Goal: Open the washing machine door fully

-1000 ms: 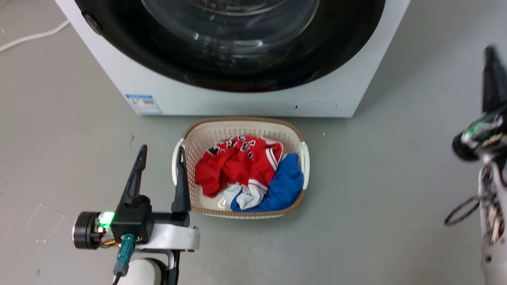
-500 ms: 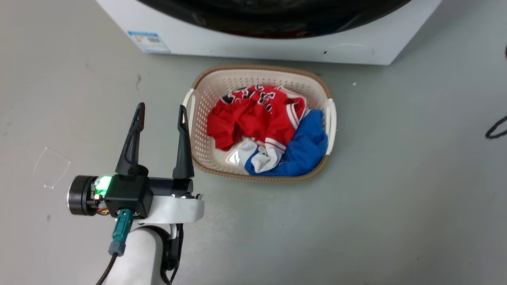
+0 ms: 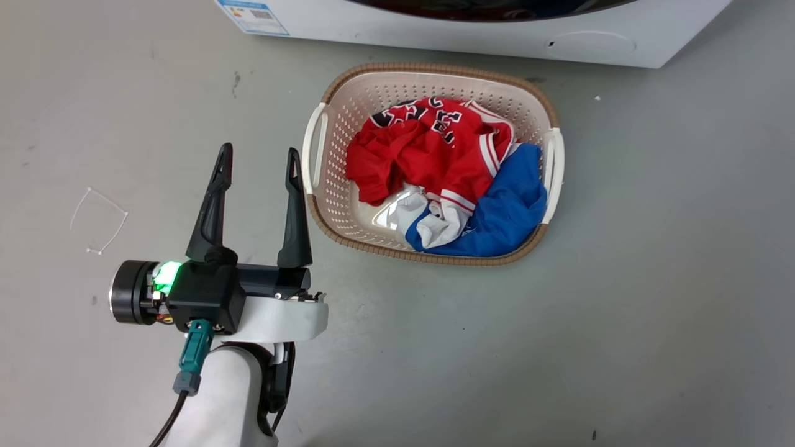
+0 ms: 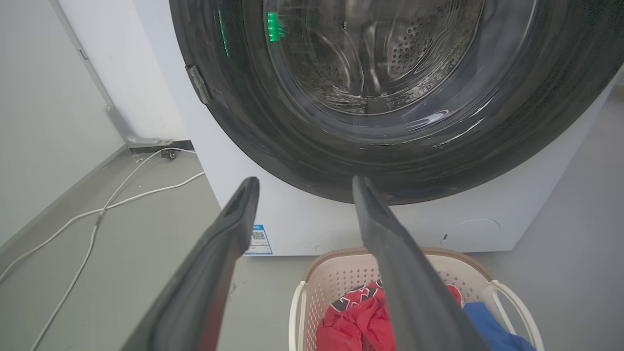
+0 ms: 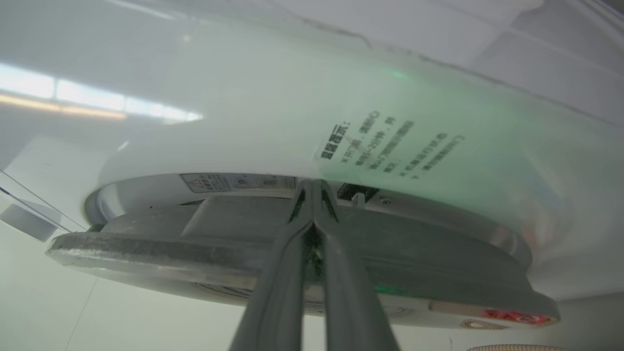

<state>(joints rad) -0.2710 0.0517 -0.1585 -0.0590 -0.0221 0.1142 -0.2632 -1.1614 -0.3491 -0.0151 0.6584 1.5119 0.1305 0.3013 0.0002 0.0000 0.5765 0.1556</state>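
L end effector point(image 3: 259, 161) wide open, empty, above floor point(image 3: 559, 341) just beside basket point(image 3: 435, 77). R end effector point(image 5: 312, 187) fingers pressed together, tips at door point(image 5: 146, 243) rim by washer point(image 5: 219, 97); grip unclear. Head view cuts off nearly all of door.

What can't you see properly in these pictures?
Head view: the top edge cuts off most of the washing machine.
Left wrist view: the left gripper hides part of the basket.
Right wrist view: the writing near the right gripper is too blurred to read.
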